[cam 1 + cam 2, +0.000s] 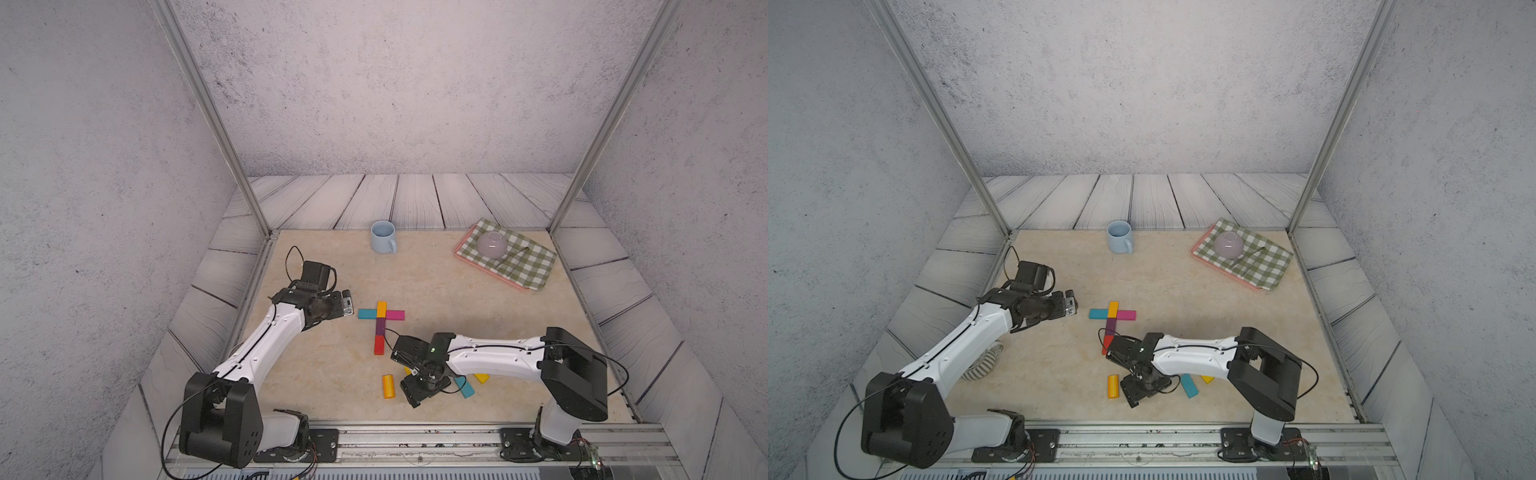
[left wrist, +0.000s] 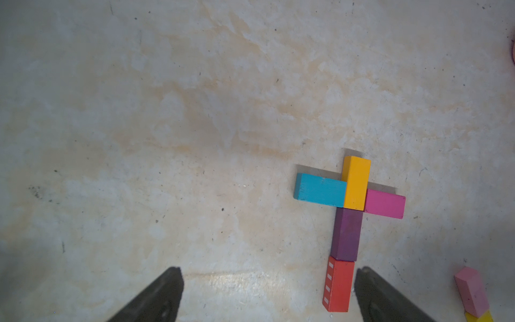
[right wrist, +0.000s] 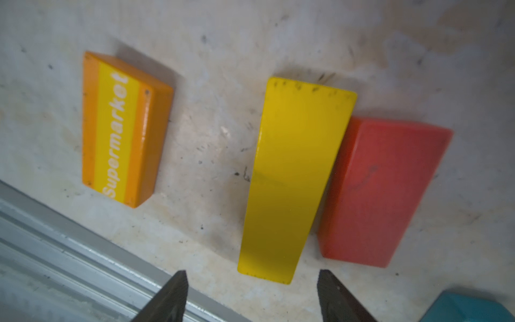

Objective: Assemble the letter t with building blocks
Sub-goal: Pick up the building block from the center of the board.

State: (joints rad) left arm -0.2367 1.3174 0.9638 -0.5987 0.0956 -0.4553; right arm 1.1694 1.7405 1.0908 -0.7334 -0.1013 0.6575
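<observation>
In both top views a t of building blocks lies mid-table: a teal block (image 1: 368, 313), an orange-yellow block (image 1: 381, 309), a magenta block (image 1: 395, 315), a purple block (image 1: 380, 327) and a red block (image 1: 378, 345). My left gripper (image 1: 348, 305) hovers open to its left; in the left wrist view the gripper (image 2: 269, 278) holds nothing. My right gripper (image 1: 417, 395) points down near the front edge. In the right wrist view it (image 3: 252, 281) stands open, with a long yellow block (image 3: 295, 178) just beyond its tips. A second red block (image 3: 381, 192) touches that block's side.
An orange "Supermarket" block (image 1: 387, 386), a teal block (image 1: 464, 387) and a yellow piece (image 1: 481, 377) lie loose around the right gripper. A pink block (image 2: 472, 291) shows in the left wrist view. A light-blue mug (image 1: 383, 237) and a cloth-covered tray (image 1: 519, 270) stand at the back. A metal rail (image 1: 415, 436) runs along the front.
</observation>
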